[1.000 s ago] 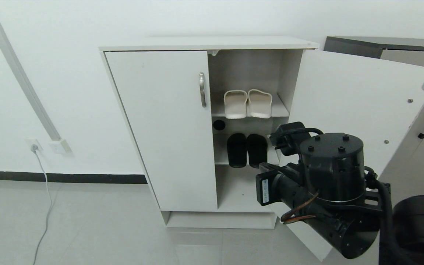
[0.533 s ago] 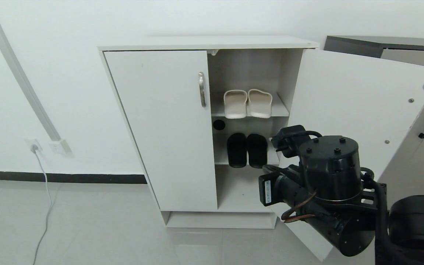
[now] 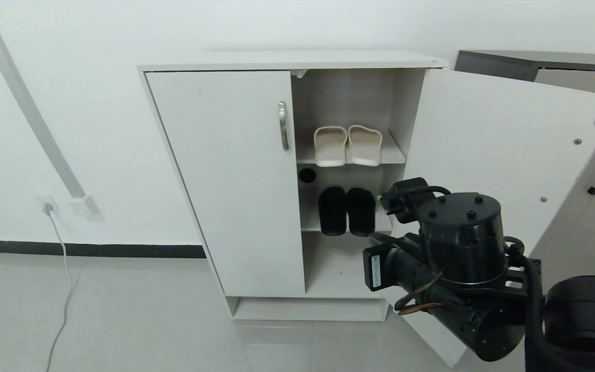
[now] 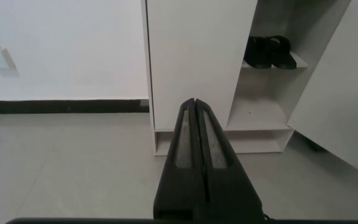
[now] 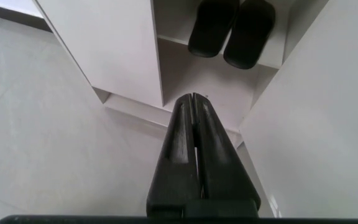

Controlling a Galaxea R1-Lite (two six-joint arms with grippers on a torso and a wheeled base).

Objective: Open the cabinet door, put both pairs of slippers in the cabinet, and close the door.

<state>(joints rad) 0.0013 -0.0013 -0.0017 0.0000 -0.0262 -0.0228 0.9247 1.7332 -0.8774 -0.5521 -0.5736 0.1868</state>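
Cabinet: white, two doors, against the wall. The left door is closed, with a metal bar handle at its inner edge. The right door is swung wide open, showing three levels inside.

Top shelf of the cabinet: pair of beige slippers, side by side and touching, toes toward the back.
Middle shelf: pair of black slippers, side by side in the same orientation, directly below the beige pair. There is a round hole in the cabinet's back panel, just above the black pair on the closed-door side.
The bottom compartment shows a bare board.

The right arm stands in front of the cabinet, across the lower part of the open door.
Right gripper: fingers pressed together, holding nothing. It hangs over the floor just in front of the cabinet's plinth and points toward the bottom compartment. The black slippers are on the shelf beyond it, and the open door is close alongside.

Left gripper: fingers together, holding nothing. It is over the tiled floor, well apart from the cabinet and lined up with the closed door's base. The black slippers are visible past it.

A wall socket with a cable sits beside the cabinet's closed-door side. A grey cupboard with black handles stands behind the open door.
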